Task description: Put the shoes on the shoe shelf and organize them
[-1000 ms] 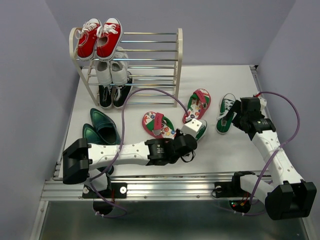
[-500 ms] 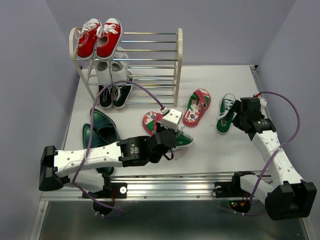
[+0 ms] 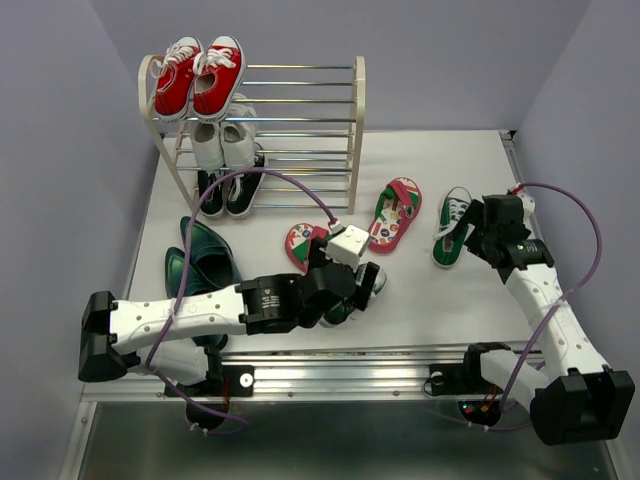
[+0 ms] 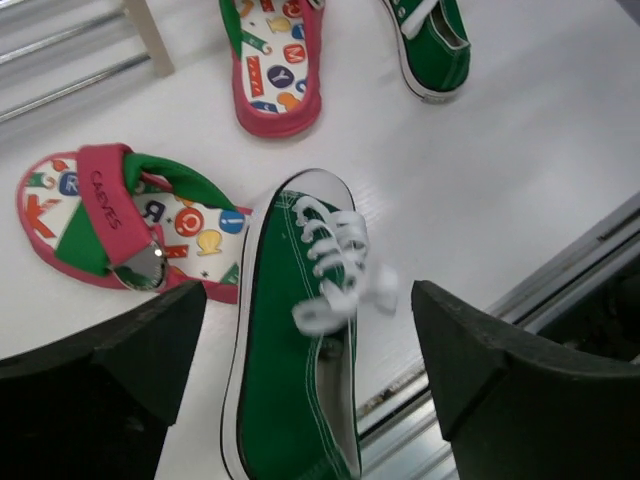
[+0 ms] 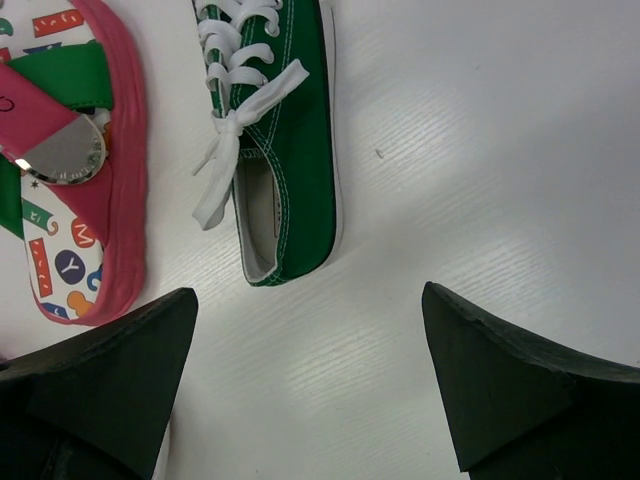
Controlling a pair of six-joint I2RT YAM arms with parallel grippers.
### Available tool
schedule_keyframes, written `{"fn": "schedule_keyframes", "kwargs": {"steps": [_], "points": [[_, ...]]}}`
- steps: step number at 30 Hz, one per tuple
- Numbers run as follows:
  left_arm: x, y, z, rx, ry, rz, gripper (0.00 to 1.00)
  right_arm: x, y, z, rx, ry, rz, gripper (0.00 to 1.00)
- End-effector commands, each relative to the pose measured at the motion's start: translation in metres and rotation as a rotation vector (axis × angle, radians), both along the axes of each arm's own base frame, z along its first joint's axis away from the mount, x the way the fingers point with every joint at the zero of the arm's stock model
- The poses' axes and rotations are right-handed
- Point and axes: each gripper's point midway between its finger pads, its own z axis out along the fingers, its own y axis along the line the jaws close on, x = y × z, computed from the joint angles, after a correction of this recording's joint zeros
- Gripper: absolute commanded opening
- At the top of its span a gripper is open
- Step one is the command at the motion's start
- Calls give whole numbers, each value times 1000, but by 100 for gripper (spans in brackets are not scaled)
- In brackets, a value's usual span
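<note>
We are seeing the left pincer point(image 4: 306, 300) hanging over one green sneaker point(image 4: 295, 340) at the lower centre of the top view. Its jaws are standing wide, one either side of the shoe and clear of it. The sneaker is lying upright on the desk point(image 4: 520, 170), toe just beside a flip-flop point(image 4: 110, 215); we cannot tell if they are touching.

The right pincer point(image 5: 308, 300) is also gaping wide and gripping nothing. It is hovering at the right of the top view, just right of the second green sneaker point(image 5: 285, 150). The other flip-flop point(image 5: 70, 190) is lying just left of that sneaker.

The teal heels point(image 3: 200, 258) are sitting side by side on the desk at the left, near the left arm.

The shoe shelf point(image 3: 356, 110) is standing at the upper left. It is carrying red sneakers point(image 3: 198, 75) on top, white sneakers point(image 3: 222, 142) below them and black sneakers point(image 3: 226, 192) lowest, all at its left end. None of the green, flip-flop or teal pairs is on it yet.
</note>
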Motion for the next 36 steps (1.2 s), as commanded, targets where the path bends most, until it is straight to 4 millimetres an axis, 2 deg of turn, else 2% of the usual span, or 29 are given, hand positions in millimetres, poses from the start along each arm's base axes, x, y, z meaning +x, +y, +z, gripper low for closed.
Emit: {"fn": "schedule_keyframes", "kwargs": {"steps": [1, 8, 11, 12, 13, 14, 15, 16, 17, 18, 21, 22, 25, 29, 36], "points": [[-9, -10, 3, -52, 49, -33, 99, 12, 5, 35, 7, -141, 56, 100], [2, -5, -2, -34, 60, 71, 99, 14, 24, 32, 51, -141, 165, 100], [19, 6, -9, -54, 110, 144, 99, 14, 40, 30, 103, -138, 249, 100], [33, 17, -16, -54, 138, 190, 99, 12, 53, 28, 116, -133, 295, 100], [40, 25, -19, -68, 156, 220, 99, 11, 61, 22, 123, -113, 324, 100], [48, 30, -21, -94, 179, 253, 99, 9, 78, 19, 124, -102, 380, 100], [53, 39, -32, -87, 200, 277, 99, 7, 87, 15, 121, -87, 407, 100], [64, 50, -35, -104, 217, 316, 99, 5, 97, 10, 113, -70, 438, 100], [66, 54, -32, -129, 215, 315, 99, 2, 109, 1, 114, -38, 482, 100], [67, 62, -33, -138, 219, 318, 99, -7, 134, -4, 141, -8, 576, 100], [65, 77, -41, -137, 221, 340, 99, -31, 166, -24, 233, 110, 663, 100], [65, 83, -43, -138, 224, 355, 99, -47, 184, -30, 283, 156, 727, 100], [65, 103, -52, -129, 232, 410, 99, -78, 205, -54, 337, 267, 777, 100], [59, 111, -62, -131, 246, 412, 99, -96, 220, -84, 356, 351, 835, 100], [56, 113, -65, -145, 239, 381, 99, -121, 231, -96, 413, 436, 829, 99]]}}
